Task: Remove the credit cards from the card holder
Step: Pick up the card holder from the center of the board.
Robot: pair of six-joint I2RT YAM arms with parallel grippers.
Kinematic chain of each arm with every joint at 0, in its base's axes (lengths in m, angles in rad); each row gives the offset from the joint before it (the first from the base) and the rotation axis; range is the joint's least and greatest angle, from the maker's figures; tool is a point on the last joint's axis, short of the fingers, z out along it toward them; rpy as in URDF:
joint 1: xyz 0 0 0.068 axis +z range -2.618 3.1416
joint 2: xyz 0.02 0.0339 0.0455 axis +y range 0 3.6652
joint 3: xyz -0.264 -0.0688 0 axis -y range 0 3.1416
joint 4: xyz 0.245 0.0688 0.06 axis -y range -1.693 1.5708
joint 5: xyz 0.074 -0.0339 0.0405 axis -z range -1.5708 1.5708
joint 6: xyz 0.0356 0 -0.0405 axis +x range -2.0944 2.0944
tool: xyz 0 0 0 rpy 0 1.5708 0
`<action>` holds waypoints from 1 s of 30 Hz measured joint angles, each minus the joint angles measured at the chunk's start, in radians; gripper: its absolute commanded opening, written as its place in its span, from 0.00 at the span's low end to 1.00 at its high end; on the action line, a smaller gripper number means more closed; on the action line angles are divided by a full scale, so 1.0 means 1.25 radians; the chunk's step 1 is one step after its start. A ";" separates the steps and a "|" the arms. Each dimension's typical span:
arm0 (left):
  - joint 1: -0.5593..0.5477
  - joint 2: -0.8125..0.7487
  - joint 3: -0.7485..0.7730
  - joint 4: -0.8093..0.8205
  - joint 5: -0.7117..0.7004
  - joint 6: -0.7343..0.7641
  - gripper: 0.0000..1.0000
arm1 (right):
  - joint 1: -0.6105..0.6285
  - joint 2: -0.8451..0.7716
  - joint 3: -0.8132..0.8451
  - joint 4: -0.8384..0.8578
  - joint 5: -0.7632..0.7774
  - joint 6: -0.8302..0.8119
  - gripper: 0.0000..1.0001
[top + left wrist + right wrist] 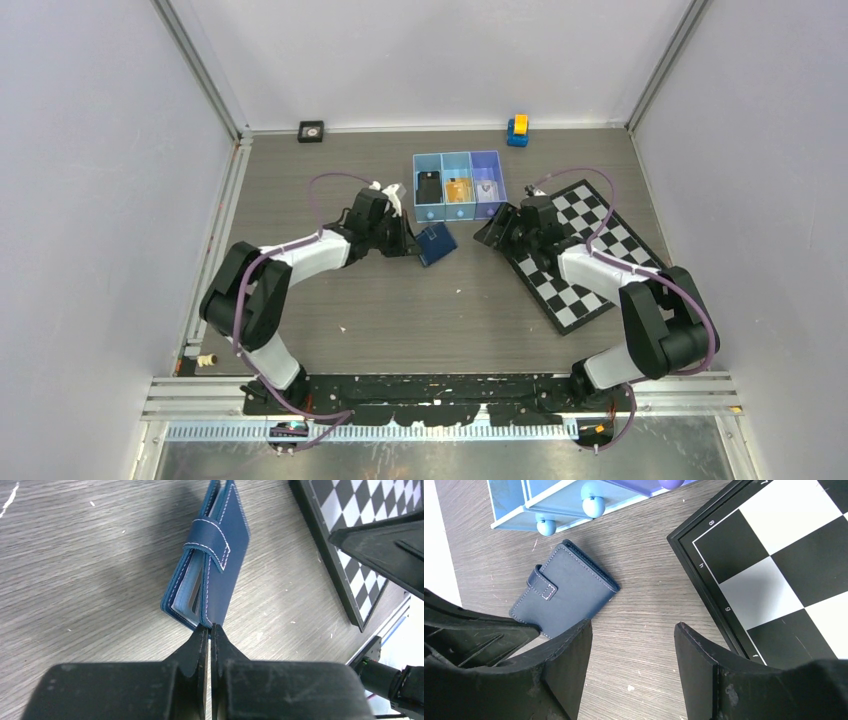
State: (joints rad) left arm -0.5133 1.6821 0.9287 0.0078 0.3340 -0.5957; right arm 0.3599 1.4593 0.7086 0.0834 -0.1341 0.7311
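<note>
The card holder (436, 243) is a navy wallet held up off the table just in front of the tray, its strap fastened. In the left wrist view (225, 565) a pale card edge (187, 592) shows between its covers. My left gripper (412, 243) (210, 626) is shut, its tips pinching the near edge of the wallet's cover. My right gripper (497, 232) (633, 625) is open and empty, low over the table right of the wallet (569, 595). An orange-gold card (458, 189) lies in the tray's middle compartment.
The light-blue three-compartment tray (459, 212) (549, 500) stands behind the wallet, with a black item (429, 187) in its left compartment. A chessboard (590, 250) (784, 555) lies under my right arm. A yellow-and-blue toy (517, 130) and a small black square object (311, 131) sit by the back wall.
</note>
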 measured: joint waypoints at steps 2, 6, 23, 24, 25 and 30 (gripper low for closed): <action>-0.003 -0.014 -0.002 0.001 0.001 0.004 0.00 | 0.000 0.000 0.000 0.004 -0.005 0.000 0.69; -0.011 -0.017 -0.008 0.011 0.021 0.005 0.00 | 0.000 0.000 -0.002 0.026 -0.029 -0.003 0.88; -0.197 -0.213 -0.084 0.016 -0.213 0.156 0.00 | 0.000 -0.012 -0.046 0.221 -0.091 0.256 0.93; -0.204 -0.216 -0.085 0.022 -0.231 0.168 0.00 | 0.001 0.004 -0.050 0.248 -0.097 0.287 0.93; -0.212 -0.215 -0.085 0.028 -0.248 0.175 0.00 | 0.002 0.019 -0.054 0.268 -0.103 0.311 0.93; -0.274 -0.179 -0.074 0.034 -0.349 0.233 0.00 | 0.021 0.110 -0.066 0.339 -0.144 0.404 0.94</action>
State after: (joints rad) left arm -0.8555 1.4582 0.8356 0.0505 -0.1024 -0.3038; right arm 0.3862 1.5974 0.6262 0.5076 -0.3138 1.2366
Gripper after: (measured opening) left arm 0.013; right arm 0.934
